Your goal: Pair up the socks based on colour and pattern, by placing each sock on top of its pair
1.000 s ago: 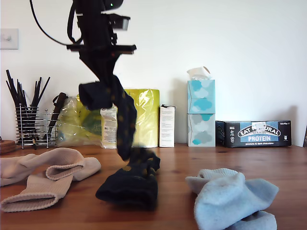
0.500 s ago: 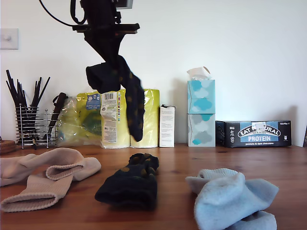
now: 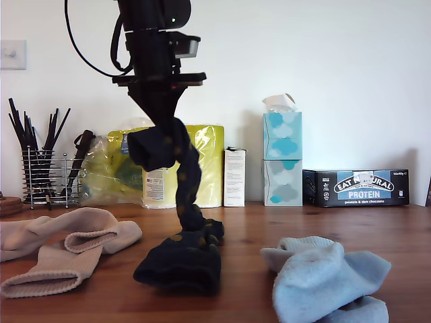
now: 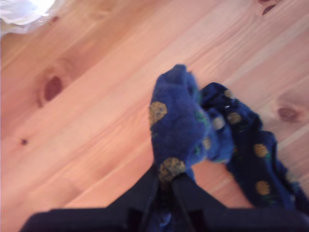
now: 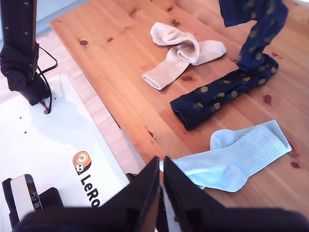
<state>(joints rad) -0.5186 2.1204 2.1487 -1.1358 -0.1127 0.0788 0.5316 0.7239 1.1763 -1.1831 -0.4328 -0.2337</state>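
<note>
From the exterior view's left: 2 beige socks (image 3: 64, 245) lie overlapped. At centre my first gripper (image 4: 166, 180), clamped on 1 spotted navy sock (image 3: 176, 168), has dropped since 0.5 s ago, so its toe seemingly touches the flat navy sock (image 3: 182, 259): pairing nearly done. Right: 2 blue socks (image 3: 326, 276). My second gripper (image 5: 161, 181) hangs closed, empty

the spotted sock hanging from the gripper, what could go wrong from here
The hanging sock is pinched by my first gripper near one bunched end, so it may drop crumpled rather than flat. Its lower end touches only the far end of the sock on the table, so releasing now could leave it heaped there, not laid along its pair. Dragging it could also shift that lower sock.
</note>
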